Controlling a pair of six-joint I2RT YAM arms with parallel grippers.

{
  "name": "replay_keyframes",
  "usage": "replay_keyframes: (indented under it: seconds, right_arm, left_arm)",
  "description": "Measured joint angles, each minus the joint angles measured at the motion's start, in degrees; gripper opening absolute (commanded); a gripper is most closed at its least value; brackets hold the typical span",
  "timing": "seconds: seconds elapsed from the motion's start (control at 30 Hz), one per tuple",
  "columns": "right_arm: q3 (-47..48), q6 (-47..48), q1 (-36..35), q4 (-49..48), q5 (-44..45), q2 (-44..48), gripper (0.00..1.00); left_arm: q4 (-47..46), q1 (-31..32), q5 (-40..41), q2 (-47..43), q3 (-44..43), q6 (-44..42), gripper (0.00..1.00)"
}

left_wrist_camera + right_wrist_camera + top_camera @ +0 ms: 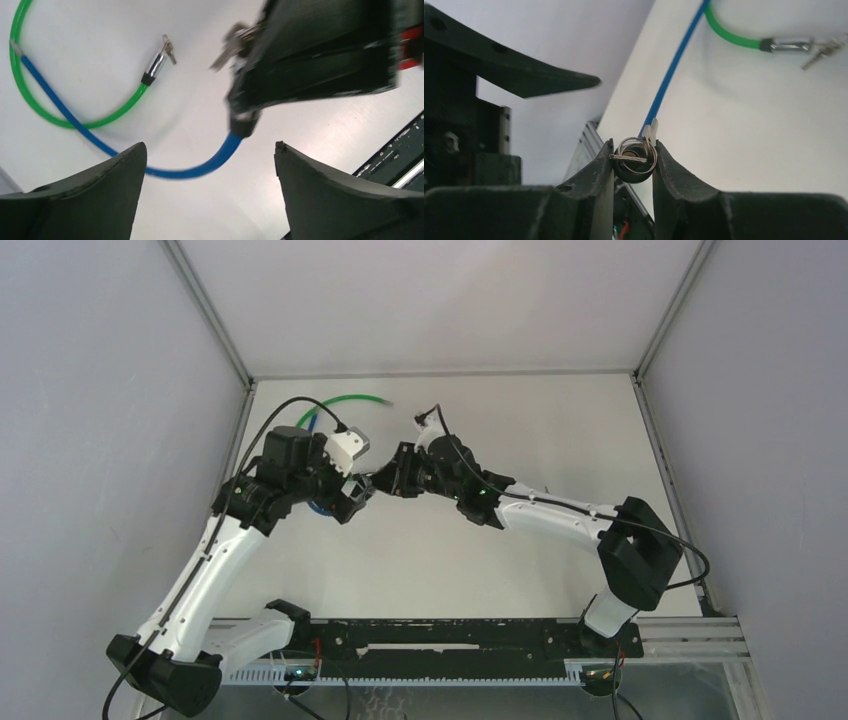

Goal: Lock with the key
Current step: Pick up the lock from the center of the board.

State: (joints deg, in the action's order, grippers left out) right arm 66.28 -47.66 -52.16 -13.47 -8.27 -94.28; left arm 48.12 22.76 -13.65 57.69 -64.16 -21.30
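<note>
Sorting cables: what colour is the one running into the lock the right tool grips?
Blue: the cable entering the lock, clearest in left wrist view.

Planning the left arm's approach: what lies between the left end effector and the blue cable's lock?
Only the blue cable itself, curving from the lock toward the open left end effector; the left wrist view shows it.
</note>
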Motion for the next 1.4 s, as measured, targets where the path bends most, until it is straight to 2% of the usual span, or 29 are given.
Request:
replay_keyframes:
  seconds: [0.1,0.2,0.3,0.37,0.43,0.57,0.7,0.87,1.07,1.1,1.17,1.23,1.4]
  right_arm:
    - [-2.80,1.55,0.48,2.64,-0.46,2.29,0.00]
    - [-5.86,2.49,0.83,4.42,-0.98,4.22,0.00]
    - [-9.07,2.86,0.76,4.57,-1.55,4.81,0.00]
    - [-11.10,3.08,0.70,4.81,-1.95,4.81,0.00]
    - [-12.48,3.34,0.70,5.35,-2.10,4.81,0.00]
    - [-13.05,3.72,0.70,6.08,-2.21,4.81,0.00]
    - [-13.05,3.87,0.70,6.08,-2.19,4.81,0.00]
    - [-13.05,3.87,0.70,6.08,-2.19,4.81,0.00]
    - [-13.05,4.35,0.72,6.84,-1.55,4.81,0.00]
    - [-13.05,4.50,0.72,6.97,-1.36,4.81,0.00]
    - [-13.05,4.83,0.72,7.23,-0.98,4.81,0.00]
    - [-13.05,5.16,0.72,7.56,-0.74,4.83,0.00]
    - [-15.37,5.33,1.62,5.84,-1.62,5.53,0.00]
  left_arm:
    - [2.21,-1.57,2.40,0.83,-0.85,2.43,0.98]
    - [5.99,-6.54,3.78,5.51,-4.63,5.60,0.85]
    - [9.51,-13.79,6.23,15.50,-11.30,9.75,0.75]
    - [11.50,-18.27,7.26,25.14,-16.13,12.79,0.74]
    - [11.85,-22.12,6.93,33.86,-18.49,15.87,0.79]
    - [10.80,-28.04,4.11,47.67,-17.73,22.36,0.83]
    - [7.80,-28.72,4.04,50.82,-16.26,26.29,0.76]
    - [3.17,-27.87,6.67,51.89,-16.26,28.52,0.56]
    - [2.03,-26.53,9.07,56.24,-15.78,29.11,0.55]
    - [2.12,-26.05,9.40,56.19,-15.78,29.09,0.50]
    - [2.19,-25.07,10.67,56.28,-15.87,29.07,0.30]
    - [2.54,-24.28,11.50,56.50,-15.96,29.11,0.02]
    - [4.24,-23.74,11.82,57.07,-16.59,28.92,0.00]
